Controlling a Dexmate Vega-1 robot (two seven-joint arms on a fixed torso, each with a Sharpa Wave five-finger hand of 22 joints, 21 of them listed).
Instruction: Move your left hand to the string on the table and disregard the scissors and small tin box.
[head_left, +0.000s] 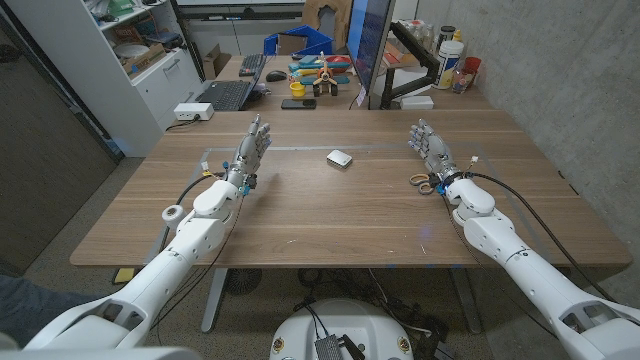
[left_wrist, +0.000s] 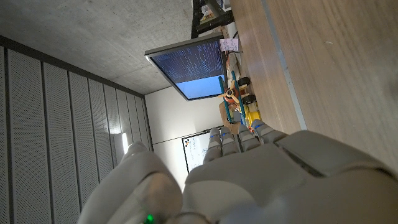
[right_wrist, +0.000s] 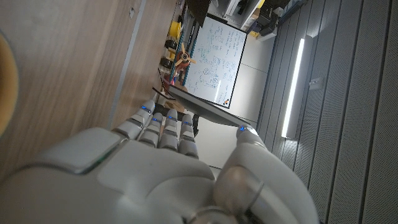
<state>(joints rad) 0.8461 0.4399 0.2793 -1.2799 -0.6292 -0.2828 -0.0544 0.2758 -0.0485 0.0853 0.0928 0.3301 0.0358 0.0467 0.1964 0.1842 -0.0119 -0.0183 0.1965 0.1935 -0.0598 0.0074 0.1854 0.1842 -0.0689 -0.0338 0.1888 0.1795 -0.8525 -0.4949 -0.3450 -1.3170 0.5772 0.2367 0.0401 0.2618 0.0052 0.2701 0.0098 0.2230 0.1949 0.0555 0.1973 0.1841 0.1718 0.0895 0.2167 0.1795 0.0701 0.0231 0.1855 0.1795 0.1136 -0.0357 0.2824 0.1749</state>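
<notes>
The left robot hand (head_left: 254, 143) is held open above the bench (head_left: 330, 215). The right robot hand (head_left: 429, 147) is open too. No writing is readable.

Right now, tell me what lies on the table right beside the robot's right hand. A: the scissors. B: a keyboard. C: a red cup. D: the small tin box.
A: in the head view the scissors, handles showing, lie next to the right hand, while the small tin box sits mid-table.
</notes>
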